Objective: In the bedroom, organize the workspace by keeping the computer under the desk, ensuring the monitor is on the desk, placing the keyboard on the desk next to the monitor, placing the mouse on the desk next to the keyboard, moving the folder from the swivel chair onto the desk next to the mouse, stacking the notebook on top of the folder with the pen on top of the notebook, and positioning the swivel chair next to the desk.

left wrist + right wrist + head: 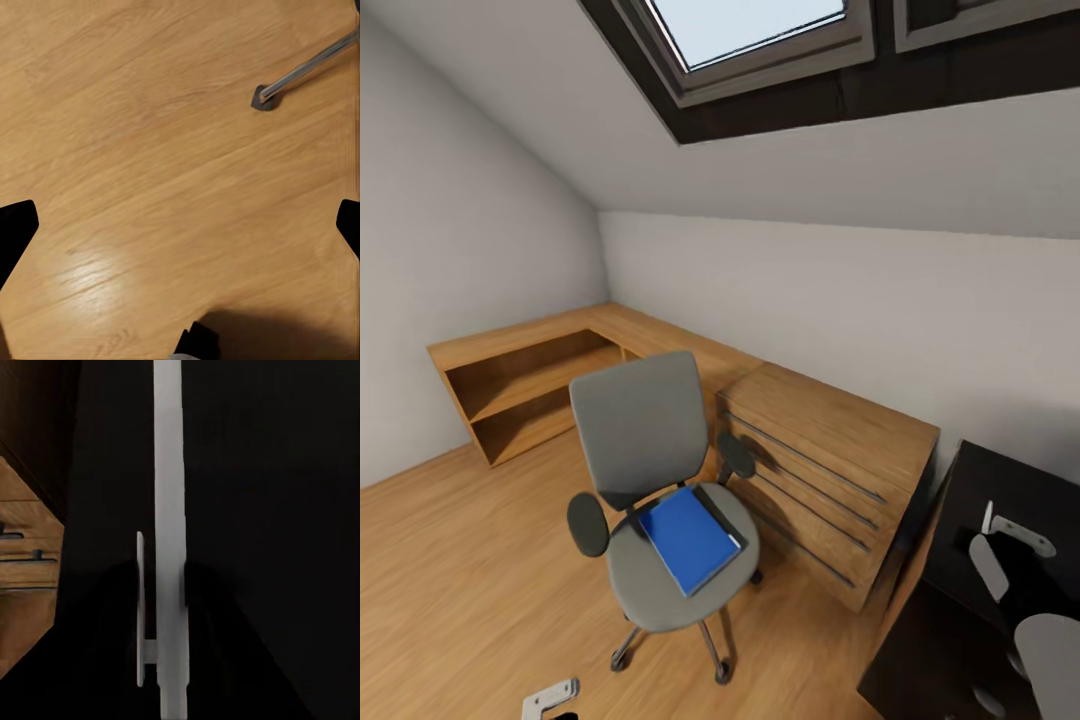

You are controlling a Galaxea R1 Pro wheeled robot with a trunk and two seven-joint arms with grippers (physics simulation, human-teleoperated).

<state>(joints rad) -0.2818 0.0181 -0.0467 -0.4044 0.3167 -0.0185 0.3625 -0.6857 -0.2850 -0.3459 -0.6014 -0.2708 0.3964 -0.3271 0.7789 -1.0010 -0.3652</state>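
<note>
So here's where I'm at: the grey upholstered swivel chair with black armrests (660, 500) is parked out on the wood floor (450, 560), just beside the light wooden dresser with long bar handles (830, 480), and the flat bright-blue folder with the white edge (688, 540) is lying flat on its seat, tilted a bit towards the front. The glossy black worktop (1010, 490) is off to my right, well apart from the chair (nothing I can make out over it except my own arm and the grey-white pen in my right gripper). My left gripper (550, 697) is low near the floor just in front of the chair; in its wrist view I'm staring at bare boards with one chrome chair leg and its caster (264, 100) ahead, the fingers (15, 229) spread wide with nothing between them. My right gripper (1015, 533) hangs over the black worktop, holding the pen between its fingers. Step in hand, I reckon, is handling the pen in my right gripper. To fetch the folder well I'd lift the left arm up over the seat, come in from the front edge where the folder overhangs least awkwardly, and pinch the edge without nudging the chair, since it'll roll on those casters.
</note>
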